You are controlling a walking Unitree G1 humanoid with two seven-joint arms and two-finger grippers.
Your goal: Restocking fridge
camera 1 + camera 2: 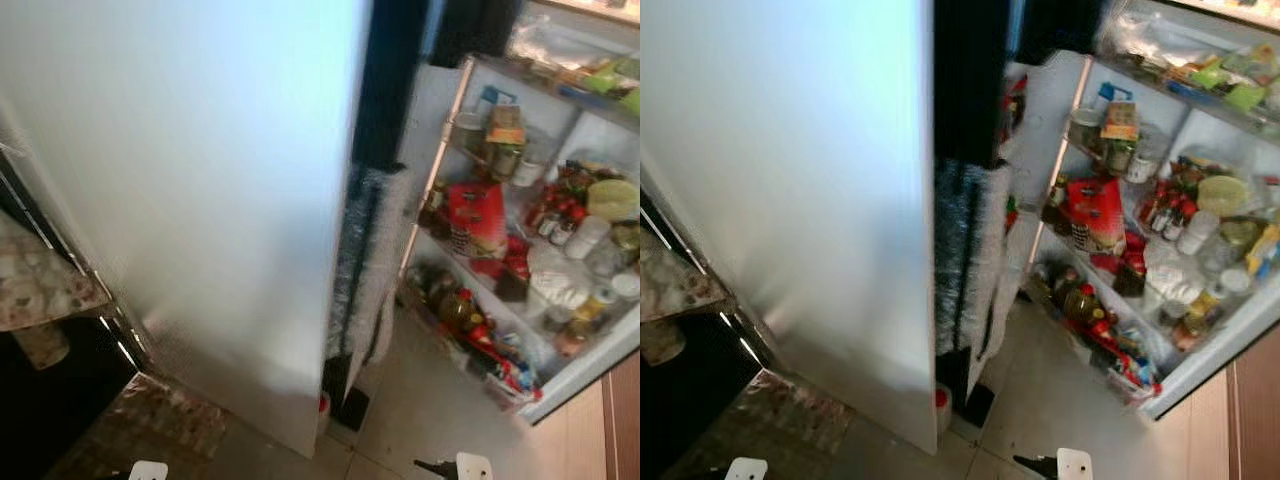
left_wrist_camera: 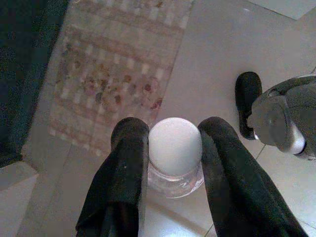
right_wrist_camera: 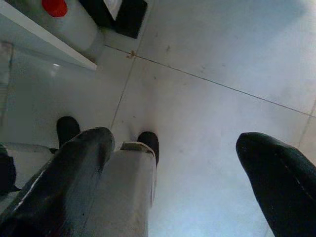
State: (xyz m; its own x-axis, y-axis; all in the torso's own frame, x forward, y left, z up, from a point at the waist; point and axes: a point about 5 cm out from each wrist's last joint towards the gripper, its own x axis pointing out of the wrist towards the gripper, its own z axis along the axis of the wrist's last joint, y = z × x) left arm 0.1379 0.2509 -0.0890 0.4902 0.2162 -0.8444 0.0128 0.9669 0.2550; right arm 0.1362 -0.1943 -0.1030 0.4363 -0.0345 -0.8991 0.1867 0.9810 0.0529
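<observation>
White-capped bottle point(image 2: 175, 153) upright between left gripper point(image 2: 173, 148) fingers point(image 2: 126, 168).

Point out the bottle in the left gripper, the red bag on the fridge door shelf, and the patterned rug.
bottle point(image 2: 175, 145), left wrist view, white cap.
left gripper point(image 2: 173, 148), left wrist view, between fingertips.
red bag point(image 1: 477, 215), left eye view, front.
patterned rug point(image 2: 111, 64), left wrist view, middle.
</observation>
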